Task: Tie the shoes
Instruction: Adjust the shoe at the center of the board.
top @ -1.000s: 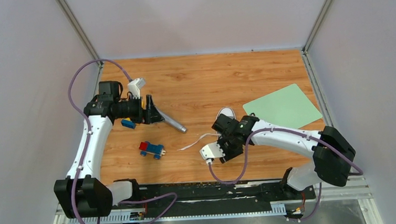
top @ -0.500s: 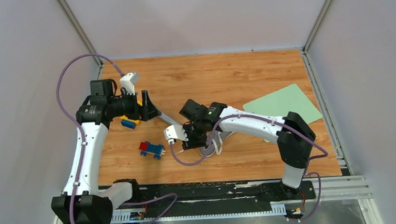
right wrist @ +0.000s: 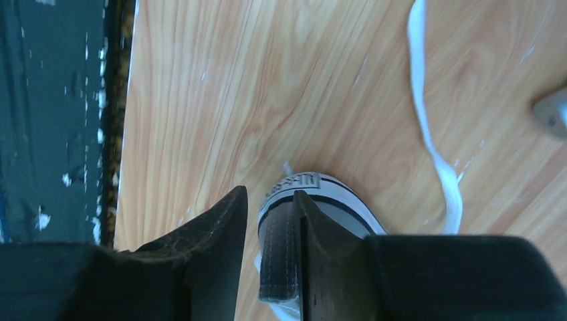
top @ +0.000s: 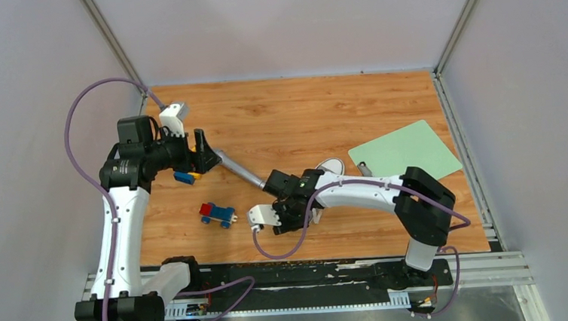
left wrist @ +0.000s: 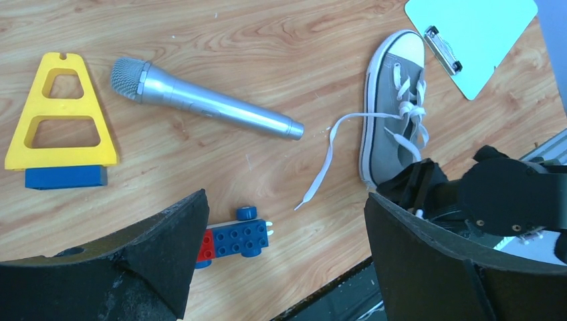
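The sneaker [left wrist: 391, 120] lies on its sole on the bench [top: 300, 114], near the middle and a little to the right. Its long axis runs slantwise. The white toe cap points away from the arm bases towards the green clipboard [left wrist: 478, 33], and the heel faces the near edge.

The laces are not tied. One loose lace [left wrist: 326, 157] trails off the robot's left side of the sneaker across the bare wood. It ends between the microphone [left wrist: 200, 101] and the toy car [left wrist: 234, 239].

The right claw [right wrist: 269, 200] sits at the heel end. Its jaws are drawn close together with the back wall of the heel pinched between them, so it has the sneaker by the rear. From that claw the eyelets and the toe lie back towards the wrist along the sneaker.

The left claw [left wrist: 284, 200] hangs high over the far left of the bench with its jaws spread wide and nothing in them. It is well apart from the sneaker, and the microphone lies between the two.

The trailing lace runs out on the left arm's side. With the right claw busy at the heel, the left arm looks the likelier one to go for that lace end, and it would have to travel towards the near right to reach it.
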